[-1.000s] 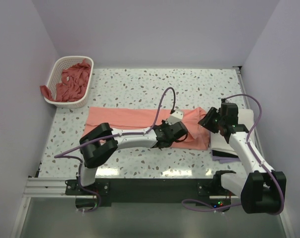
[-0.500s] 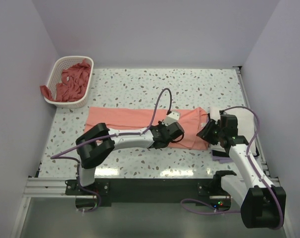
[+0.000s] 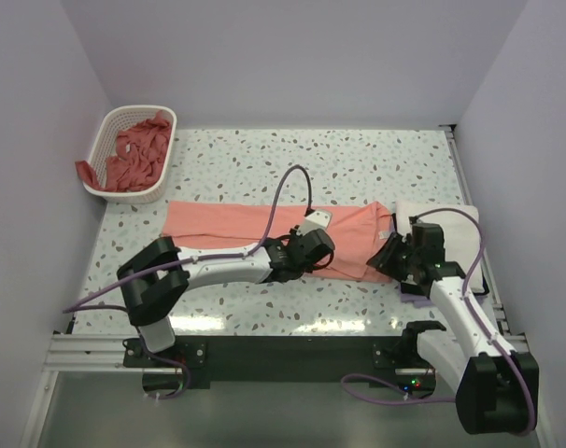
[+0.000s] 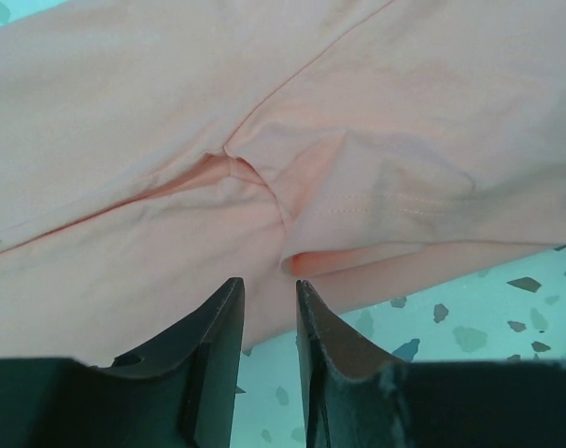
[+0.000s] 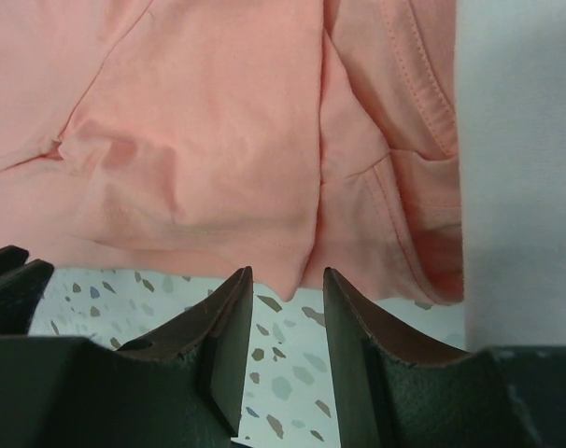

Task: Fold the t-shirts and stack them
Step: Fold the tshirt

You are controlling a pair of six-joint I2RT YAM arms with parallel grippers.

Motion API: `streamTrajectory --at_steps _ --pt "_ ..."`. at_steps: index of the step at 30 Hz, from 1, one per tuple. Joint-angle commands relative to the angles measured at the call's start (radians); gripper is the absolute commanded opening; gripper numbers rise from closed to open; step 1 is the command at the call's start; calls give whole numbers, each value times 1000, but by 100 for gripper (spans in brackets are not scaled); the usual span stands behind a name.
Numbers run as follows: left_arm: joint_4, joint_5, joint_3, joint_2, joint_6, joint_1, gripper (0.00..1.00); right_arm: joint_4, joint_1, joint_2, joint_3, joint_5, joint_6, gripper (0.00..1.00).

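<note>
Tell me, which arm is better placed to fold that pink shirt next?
Probably the right arm: its open jaws sit at the right end of the pink t-shirt. The left arm is midway along its near edge.

Checked all three views, found no readable text, labels, brands or numbers. Nothing legible on the pink t-shirt (image 3: 246, 224) or the white basket (image 3: 104, 140).

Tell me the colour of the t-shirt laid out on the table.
Plain salmon pink t-shirt, no print; shows best in the right wrist view.
</note>
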Motion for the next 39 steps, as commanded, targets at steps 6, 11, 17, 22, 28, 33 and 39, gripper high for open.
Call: streamTrajectory --at_steps 6,11,17,22,28,33,39 --pt "128 135 -98 -158 -55 97 33 79 111 50 -24 43 68 40" --pt "141 175 -136 -181 -66 140 33 102 133 70 -33 79 82 40" --pt "145 181 -144 -190 -65 154 32 124 151 107 -42 92 89 39" --pt "153 184 -147 -198 -65 160 32 141 162 119 -44 95 97 39" --pt "158 193 -159 -198 -69 168 32 145 170 137 -42 99 97 35" --pt "162 195 -170 -205 -72 171 32 102 170 121 -9 117 76 20" --pt "171 207 -184 -211 -77 182 32 12 170 82 25 148 45 6"
